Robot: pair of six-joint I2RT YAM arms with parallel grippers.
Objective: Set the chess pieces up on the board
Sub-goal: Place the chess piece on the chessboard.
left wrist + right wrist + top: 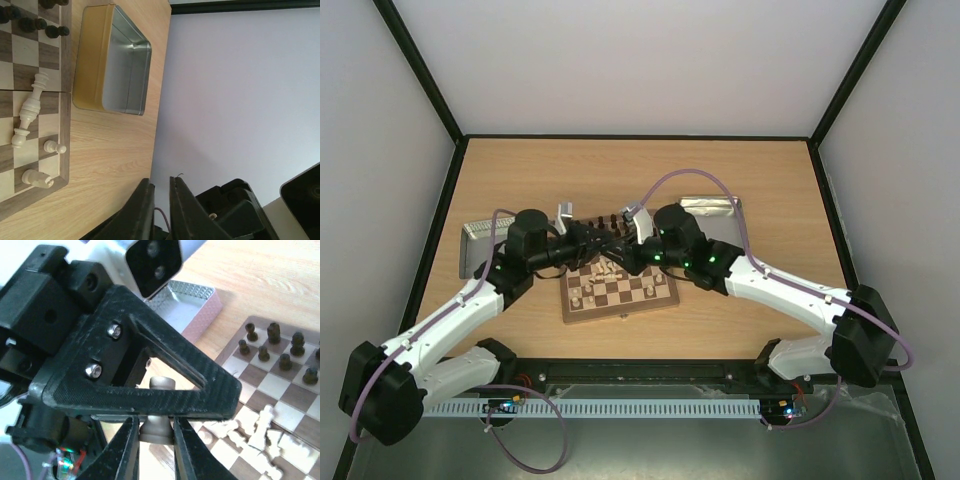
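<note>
Both arms meet low over board (663, 290); L gripper (161, 186) slightly open, R gripper (156, 426) pinching chess piece (161, 384).

The board (25, 50) is checked brown and cream (brown rim), the chess pieces (31, 107) pale or dark brown, the tin (125, 65) silvery.

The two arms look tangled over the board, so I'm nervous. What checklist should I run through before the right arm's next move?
1. Right tool around a piece: ok; its fingers flank a chess piece closely on both sides.
2. That piece is pale: cannot tell; it sits in shadow.
3. Left tool empty: not ok; slightly open, the piece between its fingers.
4. Clearance between arms: not ok; the left tool hangs right over the right tool.
5. Board set up: not ok; pale pieces lie jumbled mid-board.
</note>
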